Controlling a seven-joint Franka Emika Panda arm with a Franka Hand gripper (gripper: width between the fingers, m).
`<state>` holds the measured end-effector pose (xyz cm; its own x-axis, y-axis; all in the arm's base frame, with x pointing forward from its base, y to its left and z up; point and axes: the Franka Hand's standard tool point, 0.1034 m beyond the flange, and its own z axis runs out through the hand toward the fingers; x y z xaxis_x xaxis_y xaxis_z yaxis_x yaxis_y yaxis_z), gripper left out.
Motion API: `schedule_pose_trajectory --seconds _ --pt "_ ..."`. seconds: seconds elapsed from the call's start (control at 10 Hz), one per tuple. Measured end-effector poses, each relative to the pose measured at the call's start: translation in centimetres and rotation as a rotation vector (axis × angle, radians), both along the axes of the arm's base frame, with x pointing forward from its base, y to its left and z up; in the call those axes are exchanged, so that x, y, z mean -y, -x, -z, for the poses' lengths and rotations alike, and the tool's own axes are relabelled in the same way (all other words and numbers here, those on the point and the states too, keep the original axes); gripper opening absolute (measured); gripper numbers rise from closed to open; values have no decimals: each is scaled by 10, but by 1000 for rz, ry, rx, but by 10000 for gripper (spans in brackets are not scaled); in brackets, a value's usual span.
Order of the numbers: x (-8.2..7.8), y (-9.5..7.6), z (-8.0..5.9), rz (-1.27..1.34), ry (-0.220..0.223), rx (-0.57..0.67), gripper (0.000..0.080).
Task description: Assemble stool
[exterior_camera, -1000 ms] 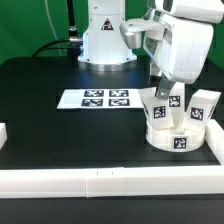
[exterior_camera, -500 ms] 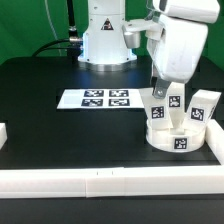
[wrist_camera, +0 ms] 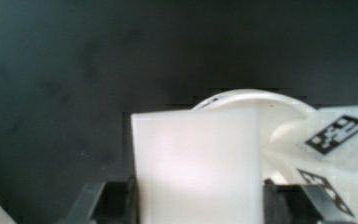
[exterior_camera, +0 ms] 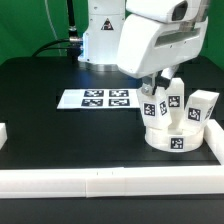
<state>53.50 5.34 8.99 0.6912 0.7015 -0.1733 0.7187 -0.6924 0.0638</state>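
Observation:
The round white stool seat (exterior_camera: 178, 137) lies at the exterior view's right, against the border rail. Three white tagged legs stand on it: one on the left (exterior_camera: 153, 110), one in the middle (exterior_camera: 173, 100), one on the right (exterior_camera: 204, 107). My gripper (exterior_camera: 152, 96) comes down from above onto the left leg. In the wrist view the gripper (wrist_camera: 197, 206) is shut on this leg (wrist_camera: 197, 160), which fills the gap between the dark fingers (wrist_camera: 108, 202). Beyond it, part of the seat (wrist_camera: 247, 101) and another tagged leg (wrist_camera: 341, 135) show.
The marker board (exterior_camera: 100, 98) lies flat on the black table, left of the seat. White border rails run along the front (exterior_camera: 100, 182) and the right (exterior_camera: 213, 142). The robot base (exterior_camera: 100, 45) stands at the back. A white rail end (exterior_camera: 3, 132) shows at the far left.
The arm's hand has turned, now covering more of the view above the legs. The left leg has turned with the hand, and the seat has shifted slightly.

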Motion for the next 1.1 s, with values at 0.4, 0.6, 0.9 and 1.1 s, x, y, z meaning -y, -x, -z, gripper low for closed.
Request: schedule_pose_trajectory --seconds 0.4,0.6,0.9,1.1 --pt "-1 0 0 261 18 47 330" --pt "-2 0 0 427 25 72 330" --pt "-4 3 0 798 23 92 330" --pt "-5 4 1 997 10 87 330"
